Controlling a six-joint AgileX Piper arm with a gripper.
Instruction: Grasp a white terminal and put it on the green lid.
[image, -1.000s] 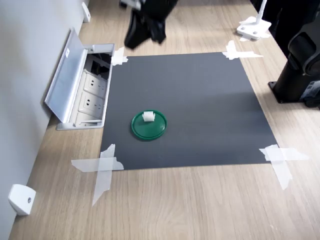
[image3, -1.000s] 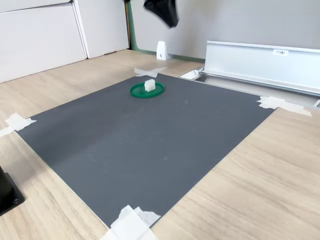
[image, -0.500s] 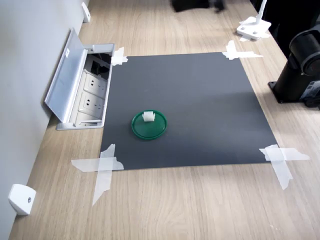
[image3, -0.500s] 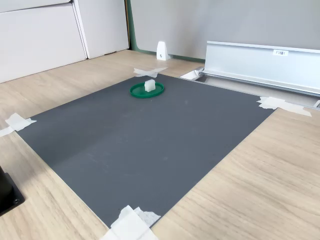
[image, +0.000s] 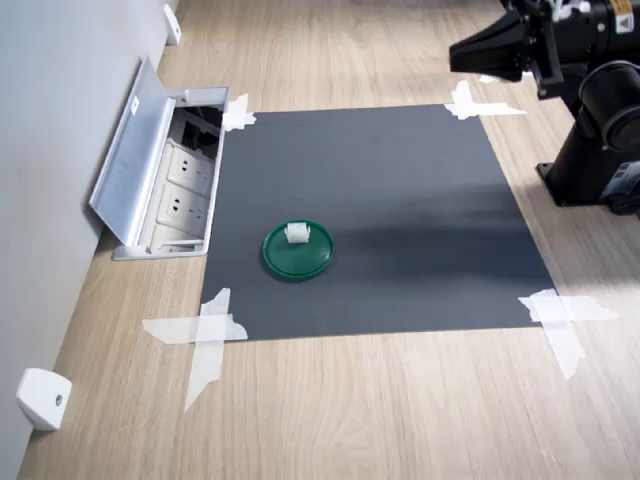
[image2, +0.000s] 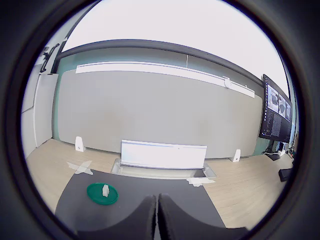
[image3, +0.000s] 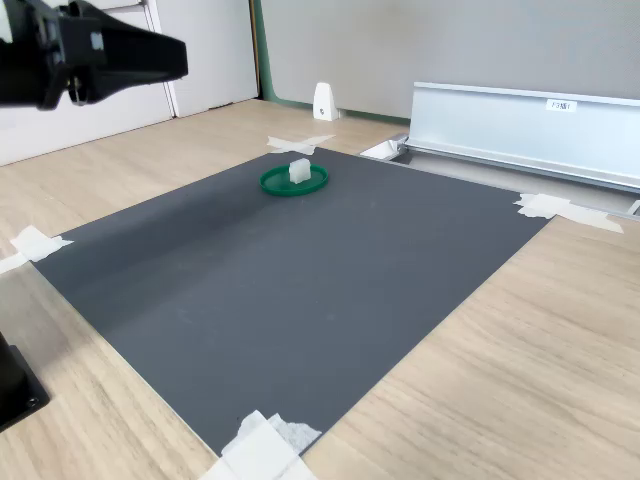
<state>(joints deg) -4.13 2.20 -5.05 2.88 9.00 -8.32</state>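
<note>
Tiny white plastic terminal block (image: 297, 234) sits on the flat round dark-green plastic lid (image: 297, 256), so placement looks done. Hand (image2: 156, 216) closed, empty, raised well clear of the grey mat (image: 400, 200).

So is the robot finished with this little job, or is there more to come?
It looks finished. The white terminal already sits on the green lid, near the lid's middle, and nothing touches it. The gripper is up and away from the mat, with its fingers shut together and nothing held in the wrist view. No other small white block shows on the mat, so nothing seems left to do.
</note>
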